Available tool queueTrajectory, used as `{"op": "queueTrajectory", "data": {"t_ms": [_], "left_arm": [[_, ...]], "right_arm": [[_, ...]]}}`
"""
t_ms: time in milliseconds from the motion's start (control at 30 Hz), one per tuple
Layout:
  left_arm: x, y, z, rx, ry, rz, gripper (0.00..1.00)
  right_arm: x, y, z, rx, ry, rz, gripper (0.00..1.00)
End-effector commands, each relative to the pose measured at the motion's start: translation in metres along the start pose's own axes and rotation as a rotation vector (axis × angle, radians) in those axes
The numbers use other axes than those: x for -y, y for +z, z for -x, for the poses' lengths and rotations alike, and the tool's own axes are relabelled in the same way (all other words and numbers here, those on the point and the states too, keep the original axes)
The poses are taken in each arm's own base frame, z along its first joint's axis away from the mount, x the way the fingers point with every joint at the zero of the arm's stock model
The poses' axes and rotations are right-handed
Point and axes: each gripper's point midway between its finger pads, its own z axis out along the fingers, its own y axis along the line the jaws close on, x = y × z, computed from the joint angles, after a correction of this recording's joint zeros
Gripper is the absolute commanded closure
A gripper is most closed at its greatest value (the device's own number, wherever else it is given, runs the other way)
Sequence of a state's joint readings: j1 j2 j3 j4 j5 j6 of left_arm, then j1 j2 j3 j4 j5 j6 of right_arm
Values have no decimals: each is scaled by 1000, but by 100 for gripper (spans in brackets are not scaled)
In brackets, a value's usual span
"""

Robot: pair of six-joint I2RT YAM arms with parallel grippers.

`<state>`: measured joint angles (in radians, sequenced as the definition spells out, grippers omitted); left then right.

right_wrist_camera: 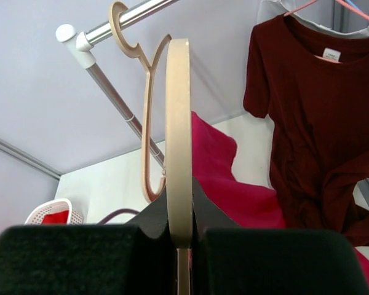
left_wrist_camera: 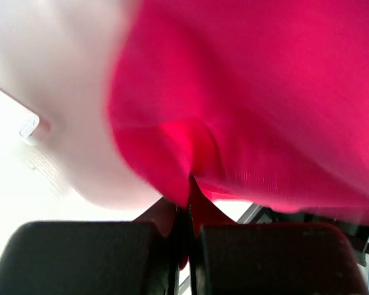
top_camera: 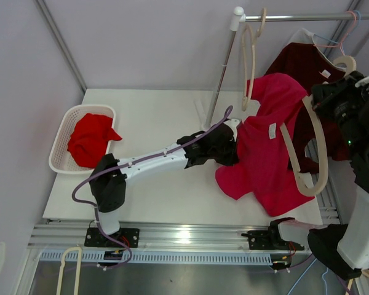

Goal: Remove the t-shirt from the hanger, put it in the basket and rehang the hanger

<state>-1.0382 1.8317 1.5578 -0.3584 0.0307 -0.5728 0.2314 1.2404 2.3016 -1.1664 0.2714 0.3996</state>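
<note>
Both hands are seen closed on something. A fold of the pink t-shirt [top_camera: 264,147] [left_wrist_camera: 264,92] is pinched between the fingers of the left hand [top_camera: 231,144] [left_wrist_camera: 187,246], at the shirt's left edge, low over the white surface [top_camera: 160,104]. A pale wooden hanger [top_camera: 323,153] [right_wrist_camera: 178,123] is gripped by the right hand [top_camera: 320,101] [right_wrist_camera: 181,246] and held raised at the right side of the shirt. The shirt's lower part is spread on the surface, while its upper part is lifted toward the hanger; whether the hanger is inside the neck cannot be told. A second, bare hanger [top_camera: 251,55] [right_wrist_camera: 146,123] is hung on the metal rail [top_camera: 295,16], and a dark red shirt [top_camera: 301,67] [right_wrist_camera: 307,110] is hung further right. A white basket [top_camera: 64,132] with a red cloth [top_camera: 89,138] inside is set at the surface's left edge.
</note>
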Motion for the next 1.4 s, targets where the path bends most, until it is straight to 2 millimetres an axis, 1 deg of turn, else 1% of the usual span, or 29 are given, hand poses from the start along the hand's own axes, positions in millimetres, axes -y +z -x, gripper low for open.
{"op": "queueTrajectory", "data": {"t_ms": [0, 67, 167, 200, 233, 267, 300, 333, 367, 467, 633, 667, 733, 767, 800, 867, 900, 933, 967, 1000, 1067, 1100, 1133, 1167, 1200, 1267, 1300, 1333, 1367], "left_arm": [[-6, 8, -4, -25, -42, 25, 99], [-18, 11, -14, -51, -64, 69, 99], [-50, 17, -23, -71, -170, 130, 99], [-73, 16, -27, -68, -211, 170, 99], [-82, 7, -31, -52, -242, 182, 99], [-87, 3, -19, 11, -246, 195, 99], [-107, -2, -27, 28, -250, 265, 99], [-107, -14, -17, 68, -247, 277, 99], [-114, -21, -17, 74, -243, 317, 99], [-131, -45, -7, 143, -262, 400, 99], [-177, -74, -6, 178, -377, 448, 99], [-180, -85, 3, 209, -375, 451, 99], [-176, -99, 14, 258, -362, 444, 99], [-164, -104, 17, 265, -348, 399, 99], [-147, -122, 29, 307, -319, 341, 99], [-113, -148, 48, 354, -256, 279, 99], [-94, -175, 69, 413, -204, 247, 99], [-88, -187, 75, 424, -189, 245, 99], [-84, -197, 76, 405, -171, 235, 99], [-65, -227, 108, 485, -138, 190, 99], [-66, -244, 124, 506, -121, 195, 99], [-55, -277, 158, 595, -114, 162, 99], [-58, -275, 167, 593, -111, 172, 99], [-50, -294, 188, 648, -95, 154, 99], [-59, -300, 199, 670, -79, 184, 99], [-56, -332, 240, 781, -58, 187, 99], [-60, -338, 250, 799, -43, 204, 99], [-44, -376, 273, 903, -25, 171, 99], [-62, -375, 286, 917, -35, 212, 99]], "right_arm": [[-3, -7, 2, 4, -5, 26, 100], [-1, -1, -2, -12, -14, 13, 100], [-4, -11, -5, -29, -22, 46, 100], [-1, -11, -6, -30, -26, 32, 100], [4, -13, -9, -42, -41, 15, 100], [8, -7, -21, -76, -53, -6, 100], [11, -9, -25, -82, -56, -9, 100], [10, -9, -33, -104, -57, 8, 100], [13, -1, -52, -159, -68, 3, 100], [8, -16, -66, -188, -62, 77, 100], [11, -36, -96, -329, -92, 115, 100], [12, -36, -102, -352, -99, 116, 100], [20, -39, -98, -315, -105, 85, 100], [31, -35, -91, -268, -114, 21, 100], [32, -28, -80, -206, -110, 4, 100], [43, -10, -83, -168, -121, -59, 100], [38, 3, -75, -117, -117, -49, 100], [42, 18, -86, -130, -127, -69, 100], [41, 30, -86, -103, -122, -74, 100], [30, 43, -74, -36, -99, -39, 100], [26, 60, -71, -4, -61, -33, 100], [22, 73, -66, 18, -34, -35, 100], [16, 81, -64, 30, -13, -16, 100], [10, 87, -62, 43, -10, 5, 100], [2, 100, -54, 85, -13, 35, 100], [-6, 111, -49, 129, -83, 84, 100], [-12, 116, -37, 180, -87, 103, 100], [-8, 128, -36, 189, -89, 78, 100], [0, 136, -28, 206, -94, 66, 100]]}}
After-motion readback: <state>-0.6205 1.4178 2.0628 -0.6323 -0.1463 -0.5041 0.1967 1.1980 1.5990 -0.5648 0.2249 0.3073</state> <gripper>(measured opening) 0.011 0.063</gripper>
